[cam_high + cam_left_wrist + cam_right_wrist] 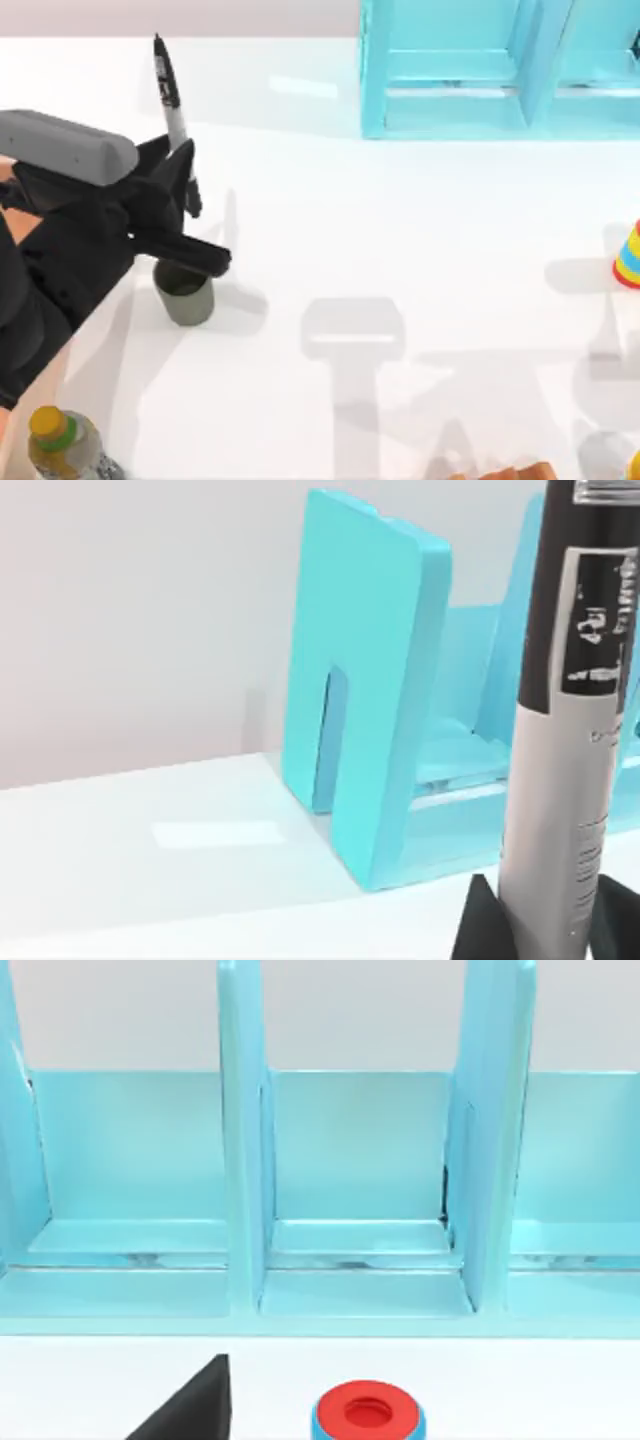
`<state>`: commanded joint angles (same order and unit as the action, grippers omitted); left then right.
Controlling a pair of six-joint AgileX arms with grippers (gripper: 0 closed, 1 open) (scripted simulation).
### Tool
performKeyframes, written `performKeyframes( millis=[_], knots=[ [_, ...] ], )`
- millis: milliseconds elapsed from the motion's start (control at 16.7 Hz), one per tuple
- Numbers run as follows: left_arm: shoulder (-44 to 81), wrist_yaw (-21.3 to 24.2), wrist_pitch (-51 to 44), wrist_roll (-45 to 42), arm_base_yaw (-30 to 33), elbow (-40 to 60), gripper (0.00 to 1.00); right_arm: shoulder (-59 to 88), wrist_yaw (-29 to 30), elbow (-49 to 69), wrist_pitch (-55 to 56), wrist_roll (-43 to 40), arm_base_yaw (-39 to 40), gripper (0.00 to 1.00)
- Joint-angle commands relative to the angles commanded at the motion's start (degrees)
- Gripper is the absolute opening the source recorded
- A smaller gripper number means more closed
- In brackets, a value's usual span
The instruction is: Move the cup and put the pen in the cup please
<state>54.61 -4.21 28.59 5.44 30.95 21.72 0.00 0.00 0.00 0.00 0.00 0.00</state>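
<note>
My left gripper [181,182] is shut on the pen [172,115], a slim marker with a whitish-grey printed barrel and black ends, and holds it roughly upright. In the left wrist view the pen [565,750] rises between two black fingertips [480,925]. The olive-grey cup [186,293] stands upright on the white table at the left, just below the gripper in the top view. A black part of the gripper covers part of its rim. The pen's lower end is above the cup and outside it. One black finger [192,1410] of my right gripper shows in the right wrist view.
A light blue divided rack [500,70] stands at the back right. A yellow-capped bottle [58,440] is at the front left corner. A striped cone toy [628,255] sits at the right edge, with orange objects [510,470] at the front. The toy's red-and-blue top shows before the rack.
</note>
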Motion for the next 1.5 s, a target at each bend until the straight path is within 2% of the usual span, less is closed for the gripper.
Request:
performKeyframes(
  millis=[300, 720, 1320, 1500],
  knots=[
    [-8.4, -1.8, 9.5, -5.9, -3.8, -11.3, 0.00, 0.0, 0.0, 0.0, 0.0, 0.0, 0.0, 1.00],
    [-8.4, -2.0, 9.9, -6.4, -3.8, -11.7, 0.00, 0.0, 0.0, 0.0, 0.0, 0.0, 0.0, 1.00],
    [11.8, -0.5, 27.7, -6.5, -5.2, -9.0, 0.00, 0.0, 0.0, 0.0, 0.0, 0.0, 0.0, 1.00],
    [13.9, -0.2, 29.5, -6.5, -5.5, -8.8, 0.00, 0.0, 0.0, 0.0, 0.0, 0.0, 0.0, 1.00]
  ],
)
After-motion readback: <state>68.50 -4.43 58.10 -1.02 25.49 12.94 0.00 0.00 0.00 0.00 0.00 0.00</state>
